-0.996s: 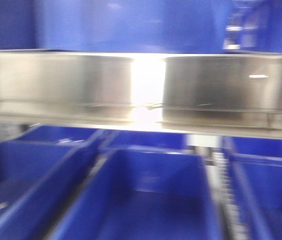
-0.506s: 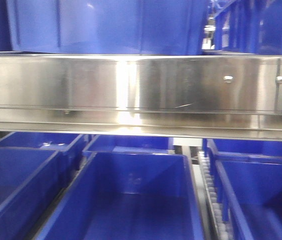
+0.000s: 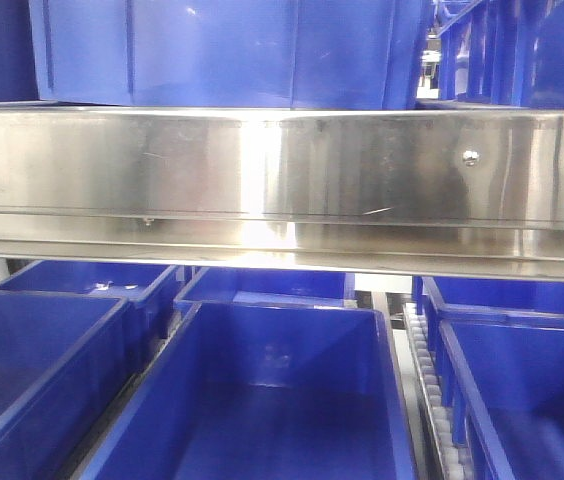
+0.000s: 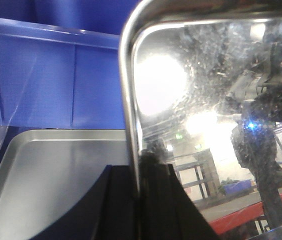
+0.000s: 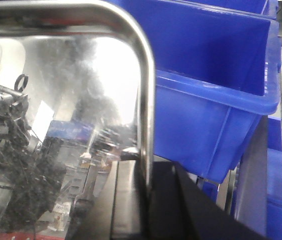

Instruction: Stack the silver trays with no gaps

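A: Your left pincer (image 4: 140, 175) is clamped on the flared rim of the shiny rectangular stainless-steel tray (image 4: 211, 100). Its black fingers (image 4: 116, 200) sit on either side of that thin edge, just below the rounded corner.

B: It is the same on the other side. Your right pincer (image 5: 146, 170) bites the opposite rim, so you hold the tray lifted between both arms, its mirror face turned to the wrist cameras.

A: Just beyond your left pincer lies a second silver tray (image 4: 56, 170). It is duller and lies flat, and a deep blue plastic bin (image 4: 46, 80) stands behind it. The held tray's edge hangs over it, but I cannot tell whether the two touch.

B: The change is out front. A second ago the long flat steel rail (image 3: 262, 170) is a smear, and half a second ago it is sharper. Now it is crisp, and its two round screws (image 3: 471, 157) sit a little further right.

A: So your view swings sideways and comes to rest. I judge that the carry is ending and the lowering comes next.

B: Square the corners over the lower tray first. A skewed rim would likely ride up and leave the gap you must avoid. The blue bins (image 3: 262, 400) under the rail play no part.
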`<action>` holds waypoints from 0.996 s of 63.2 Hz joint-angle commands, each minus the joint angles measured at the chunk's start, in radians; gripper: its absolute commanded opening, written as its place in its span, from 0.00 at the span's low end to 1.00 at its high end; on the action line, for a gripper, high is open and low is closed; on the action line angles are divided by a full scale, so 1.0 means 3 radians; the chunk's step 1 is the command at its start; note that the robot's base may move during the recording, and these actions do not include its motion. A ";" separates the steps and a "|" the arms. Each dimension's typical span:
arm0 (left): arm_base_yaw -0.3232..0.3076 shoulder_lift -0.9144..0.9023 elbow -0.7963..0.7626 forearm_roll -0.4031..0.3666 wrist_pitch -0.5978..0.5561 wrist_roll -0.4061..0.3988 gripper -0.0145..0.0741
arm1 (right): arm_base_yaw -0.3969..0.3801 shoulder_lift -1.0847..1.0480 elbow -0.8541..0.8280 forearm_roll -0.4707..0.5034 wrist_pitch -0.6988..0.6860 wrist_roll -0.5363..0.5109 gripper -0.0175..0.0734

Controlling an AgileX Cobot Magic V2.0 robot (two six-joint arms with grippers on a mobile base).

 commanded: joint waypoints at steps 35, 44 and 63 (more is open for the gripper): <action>-0.0092 0.0000 -0.0036 -0.0099 -0.0358 0.0030 0.14 | 0.0090 -0.0003 -0.0007 0.0119 -0.1046 -0.0004 0.11; -0.0069 0.0003 -0.0036 0.0059 -0.0358 0.0030 0.14 | 0.0090 0.0004 -0.0007 0.0154 -0.1038 -0.0004 0.11; 0.0449 0.0148 -0.0036 0.0046 -0.0426 0.0030 0.14 | 0.0090 0.0240 -0.0007 0.0424 -0.0513 -0.0004 0.11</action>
